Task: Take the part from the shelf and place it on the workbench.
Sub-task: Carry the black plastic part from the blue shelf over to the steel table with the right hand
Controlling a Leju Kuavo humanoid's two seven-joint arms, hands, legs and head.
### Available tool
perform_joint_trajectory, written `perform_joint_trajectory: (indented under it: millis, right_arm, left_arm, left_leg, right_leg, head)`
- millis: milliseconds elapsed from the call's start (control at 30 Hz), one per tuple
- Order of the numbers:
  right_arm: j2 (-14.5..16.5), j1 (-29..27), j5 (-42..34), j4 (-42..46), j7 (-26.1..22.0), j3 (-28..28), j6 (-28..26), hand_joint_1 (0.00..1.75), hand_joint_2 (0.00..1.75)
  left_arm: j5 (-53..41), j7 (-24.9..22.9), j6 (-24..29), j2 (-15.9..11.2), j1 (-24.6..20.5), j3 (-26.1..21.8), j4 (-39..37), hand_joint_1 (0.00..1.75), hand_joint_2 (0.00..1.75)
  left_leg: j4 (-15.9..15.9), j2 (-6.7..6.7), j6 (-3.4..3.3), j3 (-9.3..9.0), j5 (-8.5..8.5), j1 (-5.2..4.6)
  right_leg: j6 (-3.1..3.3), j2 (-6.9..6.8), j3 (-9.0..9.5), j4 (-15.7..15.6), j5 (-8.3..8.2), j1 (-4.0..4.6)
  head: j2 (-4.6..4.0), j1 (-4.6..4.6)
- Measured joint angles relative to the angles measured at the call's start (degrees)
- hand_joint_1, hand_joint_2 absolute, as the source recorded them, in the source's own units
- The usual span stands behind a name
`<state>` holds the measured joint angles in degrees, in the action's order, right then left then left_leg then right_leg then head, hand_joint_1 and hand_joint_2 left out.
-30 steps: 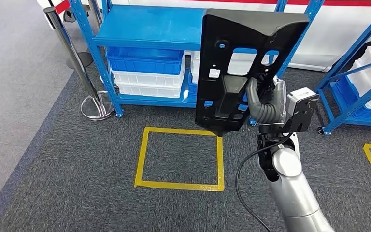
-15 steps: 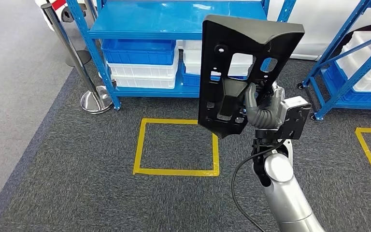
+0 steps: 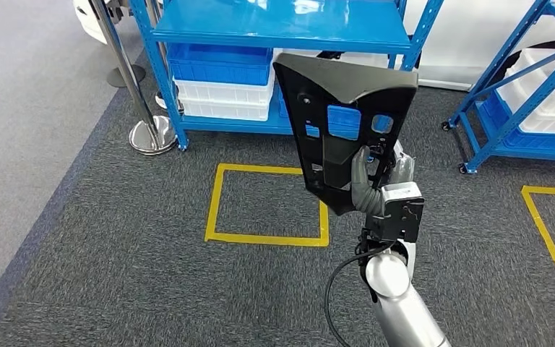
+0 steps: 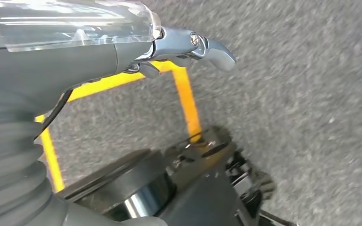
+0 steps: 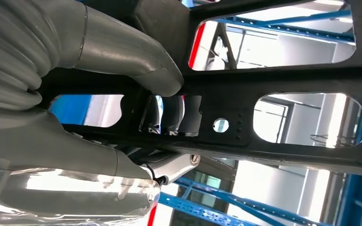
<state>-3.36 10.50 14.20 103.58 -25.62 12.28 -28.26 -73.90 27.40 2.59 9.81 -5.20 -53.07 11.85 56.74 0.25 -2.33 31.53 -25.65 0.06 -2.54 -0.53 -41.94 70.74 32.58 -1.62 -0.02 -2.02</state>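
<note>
The black part, a flat moulded panel with several cut-out windows, is held upright in the air in front of the blue shelf, above the grey carpet and over the right edge of the yellow taped square; the right hand grips it near its lower end, thumb pressed on the near face and fingers hooked around the side edge, as the right wrist view shows close up; the silver right arm rises from below the part. Under the shelf's top board sit blue and white bins; a chrome stanchion post stands just left of the shelf; a second blue rack stands to its right. The left hand hangs over the carpet near a yellow tape line; it holds nothing, and its fingers are open.
</note>
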Motion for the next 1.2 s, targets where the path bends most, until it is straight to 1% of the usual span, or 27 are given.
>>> perform_joint_trajectory:
  millis: [33, 67, 100, 133, 167, 233, 267, 333, 367, 433, 467, 500, 533, 567, 600, 633, 667, 733, 767, 800, 867, 933, 1000, 1033, 1067, 1100, 1200]
  right_arm:
    - [0.0, -0.1, 0.2, 0.0, -0.3, 0.0, 0.0, 1.75, 1.75]
    - [0.0, -0.3, 0.5, 0.0, -0.7, 0.1, 0.0, 1.75, 1.75]
    - [0.0, -0.4, 0.6, 0.0, -1.0, 0.2, 0.2, 1.75, 1.75]
    - [0.0, -0.5, 0.4, 0.1, -1.2, 0.2, 0.5, 1.75, 1.75]
    - [0.0, -0.6, -0.3, 0.3, -1.2, 0.3, 1.0, 1.75, 1.75]
    - [-0.1, -0.5, -2.6, 0.6, -1.0, 0.3, 2.1, 1.75, 1.75]
    - [-0.2, -0.5, -3.9, 0.8, -0.9, 0.2, 2.6, 1.75, 1.75]
    - [-0.3, -0.6, -5.8, 0.8, -0.9, 0.0, 3.3, 1.75, 1.75]
    - [-0.4, -0.7, -6.5, 0.7, -0.9, -0.2, 3.5, 1.75, 1.75]
    - [-0.5, -0.8, -7.3, 0.7, -0.9, -0.7, 3.9, 1.75, 1.75]
    - [-0.6, -0.8, -7.4, 0.7, -0.9, -0.9, 4.1, 1.75, 1.75]
    - [-0.6, -0.8, -7.5, 0.6, -0.9, -1.2, 4.3, 1.75, 1.75]
    - [-0.6, -0.8, -7.7, 0.6, -0.9, -1.4, 4.6, 1.75, 1.75]
    - [-0.6, -0.9, -7.8, 0.5, -0.9, -1.6, 5.1, 1.75, 1.75]
    - [-0.6, -0.9, -8.0, 0.4, -0.8, -1.7, 5.4, 1.75, 1.75]
    - [-0.6, -0.9, -8.1, 0.3, -0.8, -1.8, 5.7, 1.75, 1.75]
    - [-0.6, -1.0, -8.2, 0.2, -0.8, -1.9, 5.8, 1.75, 1.75]
    - [-0.6, -1.1, -7.9, 0.2, -1.0, -2.2, 5.7, 1.75, 1.75]
    - [-0.6, -1.1, -7.8, 0.2, -1.1, -2.4, 5.5, 1.75, 1.75]
    - [-0.6, -1.2, -7.6, 0.2, -1.1, -2.5, 5.4, 1.75, 1.75]
    - [-0.6, -1.3, -7.5, 0.3, -1.2, -2.7, 5.2, 1.75, 1.75]
    - [-0.6, -1.5, -7.5, 0.3, -1.2, -2.8, 5.2, 1.75, 1.75]
    - [-0.7, -1.8, -7.9, 0.3, -1.4, -3.0, 5.5, 1.75, 1.75]
    - [-0.7, -2.1, -8.2, 0.3, -1.5, -3.0, 5.6, 1.75, 1.75]
    - [-0.7, -2.4, -8.5, 0.3, -1.6, -3.1, 5.7, 1.75, 1.75]
    - [-0.7, -2.6, -8.8, 0.3, -1.7, -3.1, 5.7, 1.75, 1.75]
    - [-0.6, -3.0, -10.0, 0.5, -1.9, -3.4, 5.3, 1.75, 1.75]
  left_arm:
    - [0.0, -0.1, 0.0, 0.0, 0.0, 0.0, 0.0, 0.00, 1.75]
    - [0.0, -0.2, 0.0, 0.0, 0.1, 0.0, 0.0, 0.00, 1.75]
    - [0.0, -0.4, 0.0, 0.0, 0.1, 0.0, 0.0, 0.00, 1.75]
    - [0.0, -0.5, 0.0, 0.0, 0.1, 0.0, 0.0, 0.00, 1.75]
    - [-0.1, -0.5, 0.0, 0.0, 0.1, 0.0, 0.0, 0.00, 1.75]
    - [-0.3, -0.6, 0.0, 0.0, 0.0, 0.0, 0.0, 0.00, 1.75]
    - [-0.5, -0.7, 0.1, 0.0, 0.0, 0.0, 0.0, 0.00, 1.75]
    - [-0.8, -0.8, 0.3, 0.0, 0.1, 0.0, 0.0, 0.00, 1.75]
    - [-0.9, -0.8, 0.4, -0.1, 0.1, 0.0, 0.0, 0.00, 1.75]
    - [-1.0, -0.9, 0.7, -0.1, 0.2, 0.0, 0.0, 0.00, 1.75]
    - [-1.0, -0.9, 0.8, -0.1, 0.2, 0.0, 0.0, 0.00, 1.75]
    - [-1.0, -0.9, 1.1, -0.1, 0.2, 0.0, 0.0, 0.00, 1.75]
    - [-0.9, -1.0, 1.3, -0.1, 0.2, 0.0, 0.0, 0.00, 1.75]
    - [-0.8, -1.2, 1.5, -0.1, 0.2, 0.0, 0.0, 0.00, 1.75]
    - [-0.7, -1.4, 1.7, -0.1, 0.2, 0.0, 0.0, 0.00, 1.75]
    - [-0.6, -1.6, 1.9, -0.2, 0.2, 0.0, 0.0, 0.00, 1.75]
    - [-0.6, -1.7, 2.0, -0.2, 0.2, 0.0, 0.0, 0.00, 1.75]
    - [-0.6, -1.9, 2.2, -0.3, 0.1, 0.0, 0.0, 0.00, 1.75]
    - [-0.6, -1.9, 2.3, -0.3, 0.0, 0.0, 0.0, 0.00, 1.75]
    - [-0.7, -2.0, 2.4, -0.3, 0.0, 0.0, 0.0, 0.00, 1.75]
    - [-0.7, -2.0, 2.5, -0.3, 0.2, 0.0, 0.0, 0.00, 1.75]
    - [-0.8, -2.1, 2.5, -0.4, 0.2, 0.0, 0.0, 0.00, 1.75]
    - [-0.8, -2.1, 2.5, -0.4, 0.2, 0.0, 0.0, 0.00, 1.75]
    - [-0.9, -2.1, 2.5, -0.4, 0.3, 0.0, 0.0, 0.00, 1.75]
    - [-0.9, -2.1, 2.5, -0.5, 0.3, 0.0, 0.0, 0.00, 1.75]
    - [-1.0, -2.1, 2.5, -0.5, 0.4, 0.0, 0.0, 0.00, 1.75]
    - [-1.0, -2.1, 2.3, -0.5, 0.4, 0.0, 0.0, 0.00, 1.75]
  left_leg:
    - [0.1, 0.01, -0.04, 1.13, 0.79, -0.20]
    - [0.3, 0.02, -0.04, 2.25, 1.51, -0.37]
    - [0.5, 0.02, 0.01, 3.30, 2.15, -0.50]
    - [0.8, 0.03, 0.08, 4.24, 2.73, -0.59]
    - [1.1, 0.01, 0.23, 5.03, 3.21, -0.73]
    - [1.6, 0.03, 0.67, 6.00, 4.20, -0.89]
    - [1.6, 0.07, 0.93, 6.26, 4.74, -0.93]
    - [1.4, 0.09, 1.52, 6.73, 5.64, -0.97]
    - [1.9, 0.02, 1.88, 7.20, 4.90, -0.96]
    - [5.8, -0.13, 2.61, 8.80, 0.27, -0.68]
    - [9.3, -0.15, 2.94, 9.79, -2.74, -0.49]
    - [13.2, -0.14, 3.21, 10.62, -4.79, -0.27]
    - [16.6, -0.13, 3.46, 11.04, -5.18, -0.06]
    - [18.7, -0.13, 3.65, 10.82, -4.15, 0.15]
    - [18.9, -0.13, 3.77, 9.76, -2.25, 0.34]
    - [17.1, -0.13, 3.78, 7.64, -0.48, 0.49]
    - [13.4, -0.15, 3.62, 4.51, -0.15, 0.55]
    - [4.5, -0.19, 3.04, -1.72, -2.48, 0.41]
    - [1.6, -0.20, 2.69, -3.51, -3.88, 0.28]
    - [0.1, -0.21, 2.32, -4.13, -4.50, 0.17]
    - [-0.5, -0.06, 1.32, -4.02, -3.99, 0.30]
    - [-0.8, 0.18, 0.37, -3.57, -3.06, 0.45]
    - [-0.7, 0.29, -0.02, -2.72, -2.43, 0.30]
    - [-0.6, 0.32, -0.05, -2.35, -2.22, 0.23]
    - [-0.5, 0.32, -0.02, -2.06, -2.07, 0.20]
    - [-0.4, 0.30, 0.04, -1.88, -2.01, 0.19]
    - [0.4, 0.25, 0.51, -1.55, -2.24, 0.04]
  right_leg:
    - [0.07, 0.04, -0.06, 2.7, 0.35, 0.13]
    - [0.24, 0.08, 0.67, 3.9, -0.60, 0.28]
    - [0.52, 0.10, 2.37, 3.1, -2.31, 0.47]
    - [0.92, 0.12, 5.07, 0.6, -3.69, 0.71]
    - [1.38, 0.12, 8.43, -3.4, -3.89, 1.06]
    - [2.13, 0.10, 13.90, -11.2, -2.10, 1.55]
    - [2.38, 0.10, 15.03, -13.3, -1.21, 1.74]
    - [2.92, 0.05, 14.63, -14.3, -1.70, 1.56]
    - [3.32, -0.01, 14.01, -14.4, -2.36, 1.38]
    - [4.02, -0.11, 12.44, -14.6, -3.78, 1.10]
    - [4.19, -0.09, 11.58, -14.6, -4.41, 1.10]
    - [4.22, -0.10, 10.77, -14.6, -5.05, 1.10]
    - [4.13, -0.11, 9.92, -14.5, -5.69, 1.10]
    - [4.01, -0.12, 9.05, -14.4, -6.30, 1.09]
    - [3.85, -0.13, 8.19, -14.2, -6.86, 1.07]
    - [3.66, -0.11, 7.37, -14.0, -7.37, 1.04]
    - [3.41, -0.09, 6.72, -13.7, -7.76, 1.03]
    - [2.77, -0.15, 5.96, -13.1, -8.39, 1.13]
    - [2.40, -0.24, 5.83, -13.0, -8.69, 1.18]
    - [2.00, -0.32, 5.77, -13.0, -9.01, 1.21]
    - [1.30, -0.28, 5.36, -12.5, -8.85, 1.03]
    - [0.81, -0.04, 3.48, -8.4, -5.81, 0.84]
    - [0.43, 0.14, 0.39, -0.8, -1.44, 0.78]
    - [0.30, 0.19, -0.62, 2.2, -0.26, 0.76]
    - [0.25, 0.22, -0.65, 3.3, -0.18, 0.75]
    - [0.28, 0.22, 0.54, 2.0, -1.17, 0.73]
    - [0.80, 0.21, 7.18, -9.0, -5.21, 0.79]
  head:
    - [0.00, 0.00]
    - [0.00, 0.01]
    - [0.00, 0.01]
    - [0.00, 0.01]
    - [0.00, 0.00]
    - [0.00, 0.04]
    - [0.00, 0.06]
    - [0.00, 0.05]
    - [0.00, 0.07]
    - [0.00, 0.13]
    - [0.00, 0.16]
    - [0.00, 0.17]
    - [0.00, 0.16]
    - [0.00, 0.16]
    - [0.00, 0.16]
    - [0.00, 0.16]
    - [0.00, 0.17]
    - [0.00, 0.13]
    - [0.00, 0.09]
    - [0.00, 0.07]
    - [0.00, 0.06]
    - [0.00, 0.03]
    - [0.00, 0.01]
    - [0.00, 0.01]
    - [0.00, 0.02]
    - [0.00, 0.02]
    - [0.00, 0.02]
